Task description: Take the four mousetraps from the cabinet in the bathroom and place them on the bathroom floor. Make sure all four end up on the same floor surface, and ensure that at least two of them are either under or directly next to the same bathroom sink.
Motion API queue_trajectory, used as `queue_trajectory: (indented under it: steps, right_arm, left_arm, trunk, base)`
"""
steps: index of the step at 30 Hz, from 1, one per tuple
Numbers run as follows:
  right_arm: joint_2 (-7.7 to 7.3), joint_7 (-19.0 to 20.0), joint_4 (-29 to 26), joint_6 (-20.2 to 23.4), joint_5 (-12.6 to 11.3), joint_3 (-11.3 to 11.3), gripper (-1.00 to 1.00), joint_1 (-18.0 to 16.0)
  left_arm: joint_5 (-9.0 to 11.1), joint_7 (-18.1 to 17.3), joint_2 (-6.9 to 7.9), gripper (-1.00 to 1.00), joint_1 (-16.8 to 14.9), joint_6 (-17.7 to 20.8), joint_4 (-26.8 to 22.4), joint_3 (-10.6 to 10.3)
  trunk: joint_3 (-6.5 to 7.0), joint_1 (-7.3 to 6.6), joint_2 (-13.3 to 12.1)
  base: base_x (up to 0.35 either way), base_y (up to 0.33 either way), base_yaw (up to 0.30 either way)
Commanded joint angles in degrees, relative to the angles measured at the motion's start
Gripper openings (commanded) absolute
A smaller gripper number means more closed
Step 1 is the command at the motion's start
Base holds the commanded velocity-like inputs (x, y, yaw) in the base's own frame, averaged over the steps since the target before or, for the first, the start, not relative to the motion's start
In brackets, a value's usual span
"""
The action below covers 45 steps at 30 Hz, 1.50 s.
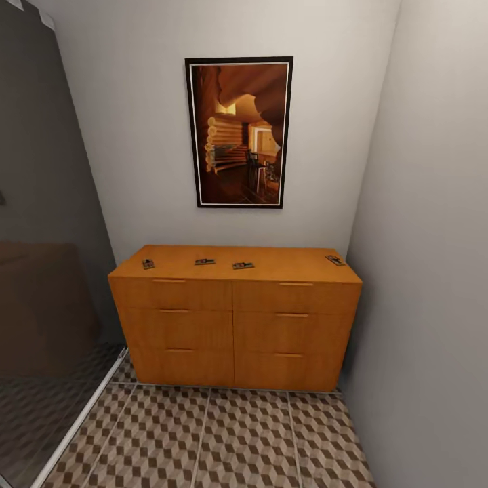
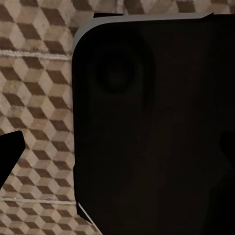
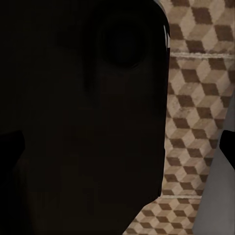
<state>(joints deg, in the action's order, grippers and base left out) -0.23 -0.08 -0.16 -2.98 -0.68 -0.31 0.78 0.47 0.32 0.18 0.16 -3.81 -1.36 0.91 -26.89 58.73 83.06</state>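
The orange-brown cabinet (image 1: 234, 318) stands against the far wall, all its drawers shut. Several mousetraps lie spread along its top: one at the left (image 1: 148, 263), two near the middle (image 1: 205, 261) (image 1: 242, 266), and one at the right end (image 1: 335, 259). The cube-patterned bathroom floor (image 1: 224, 437) runs up to the cabinet's base. In the left wrist view my left gripper (image 2: 117, 149) is open, its fingertips (image 2: 10, 152) wide apart over my own dark base. My right gripper (image 3: 117, 147) is open in the same way, with nothing held. The bathroom sink is out of view.
A framed picture (image 1: 238, 132) hangs above the cabinet. A grey wall (image 1: 434, 271) closes the right side. On the left, a dark glass shower screen (image 1: 47, 271) with a pale floor rail (image 1: 81, 420) narrows the passage. My dark base (image 2: 156, 127) sits over the tiles.
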Motion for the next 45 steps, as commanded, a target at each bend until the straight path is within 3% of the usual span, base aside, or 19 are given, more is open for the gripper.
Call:
queue_trajectory:
  steps: [1,24,45]
  right_arm:
    - [-0.01,-0.01,-0.01,-0.18,-0.08,-0.03,1.00,0.01]
    - [-0.03,-0.01,-0.01,-0.18,-0.11,-0.04,1.00,0.01]
    - [-0.01,-0.01,-0.42,-0.34,0.27,0.02,1.00,0.01]
  left_arm:
    - [0.03,0.03,0.00,1.00,0.02,-0.12,-0.05,0.07]
    - [-0.03,0.03,0.00,1.00,0.02,-0.22,-0.05,0.06]
    - [-0.11,0.23,0.26,1.00,0.02,-0.32,-0.84,-0.06]
  trunk:
    - [-0.03,0.00,0.02]
    - [-0.03,0.00,0.02]
    - [-0.03,0.00,0.02]
  base:
    - [0.006,0.000,0.000]
    - [0.121,0.000,0.000]
    - [0.013,0.000,0.000]
